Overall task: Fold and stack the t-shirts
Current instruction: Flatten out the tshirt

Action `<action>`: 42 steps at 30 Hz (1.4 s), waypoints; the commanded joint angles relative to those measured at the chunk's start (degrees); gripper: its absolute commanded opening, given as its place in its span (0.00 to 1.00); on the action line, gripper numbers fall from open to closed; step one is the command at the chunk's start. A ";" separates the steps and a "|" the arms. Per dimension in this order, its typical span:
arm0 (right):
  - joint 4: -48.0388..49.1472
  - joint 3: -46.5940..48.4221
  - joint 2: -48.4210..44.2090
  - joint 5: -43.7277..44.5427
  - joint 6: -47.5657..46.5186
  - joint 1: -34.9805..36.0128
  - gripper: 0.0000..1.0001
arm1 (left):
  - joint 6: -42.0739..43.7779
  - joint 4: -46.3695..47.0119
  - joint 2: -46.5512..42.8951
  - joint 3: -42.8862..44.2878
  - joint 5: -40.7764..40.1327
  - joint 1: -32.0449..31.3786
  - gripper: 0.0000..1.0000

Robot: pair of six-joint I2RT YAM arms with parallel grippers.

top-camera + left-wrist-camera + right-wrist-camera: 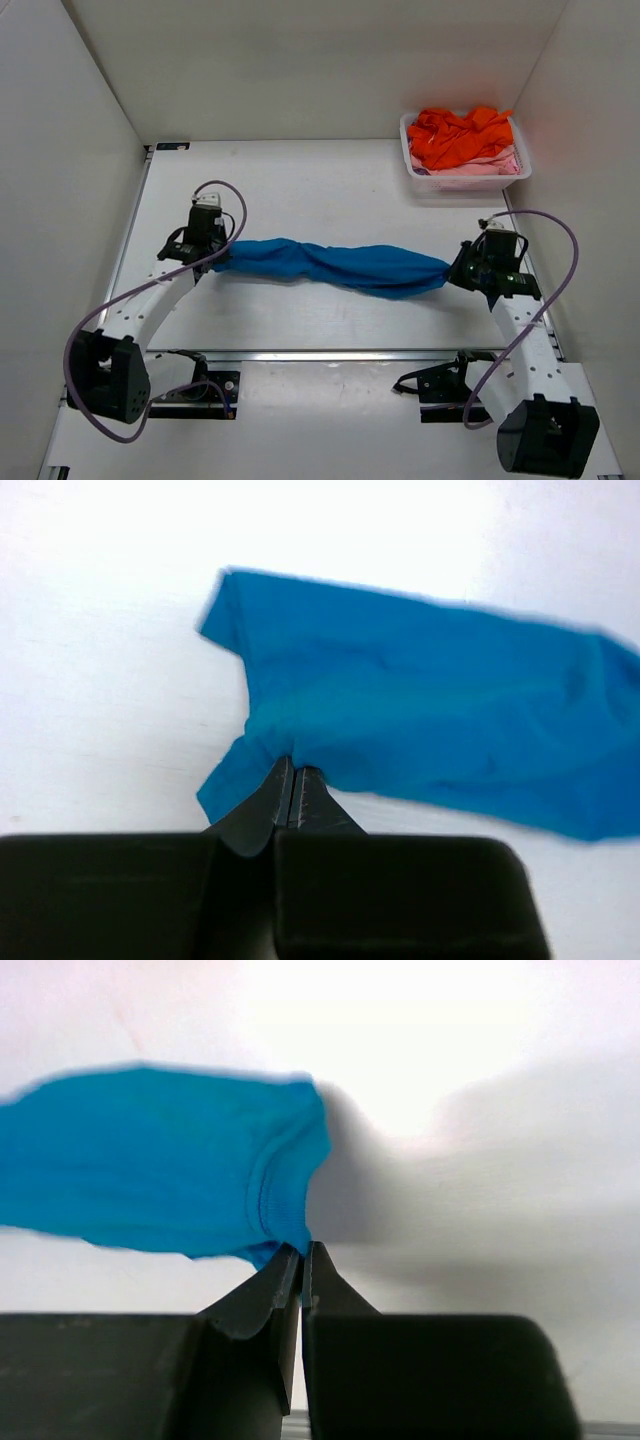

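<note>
A: Two pinches hold one garment. The left gripper [293, 780] is clenched on a bunch of the blue shirt [340, 263] at its 9 o'clock end. The right gripper [302, 1260] is clamped on a stitched hem at the 3 o'clock end.

B: Where does the shirt lie?

A: It is strung between them across the middle of the table [330, 180], twisted into a rope, with its right half dipping toward 6 o'clock. I cannot tell whether it rests on the surface or hangs just above it.

B: So what makes this step go well?

A: I judge this to be the spreading step, because nothing flat enough to fold shows yet. Raise both ends evenly so the twist can drop out, then lay the cloth down smooth. The right pinch holds only the hem's edge, so a sharp tug could pull it free.

B: Anything in the way?

A: The basket [415, 178] sits in the far corner at 1 o'clock, well apart from the blue cloth. It holds the orange shirt [460, 135] heaped on the pink shirt [485, 168]. The right wall [590, 100] is near the right arm, so there seems little room to pull toward 3 o'clock.
</note>
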 commanded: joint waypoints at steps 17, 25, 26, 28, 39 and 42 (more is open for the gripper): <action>1.48 25.89 -15.73 14.53 -3.15 -3.49 0.00 | 5.81 -5.94 -19.92 25.07 -13.51 1.81 0.00; -4.41 38.56 -13.20 12.10 -4.47 -1.11 0.00 | 6.60 -9.11 -22.13 28.24 -17.03 -1.09 0.00; -3.98 38.91 -12.76 11.30 -4.56 -1.29 0.00 | 6.78 -9.12 -22.21 27.80 -16.68 -0.75 0.00; -3.36 36.91 -10.48 5.70 -4.46 -1.46 0.00 | 6.60 -8.42 -21.51 26.31 -15.71 -0.83 0.00; 4.73 27.31 13.84 -0.04 -2.80 1.79 0.00 | 4.31 -0.95 -0.12 12.15 2.12 5.23 0.09; 5.78 30.39 21.41 4.95 -3.24 2.66 0.35 | 3.88 -0.68 10.97 15.13 4.15 5.49 0.31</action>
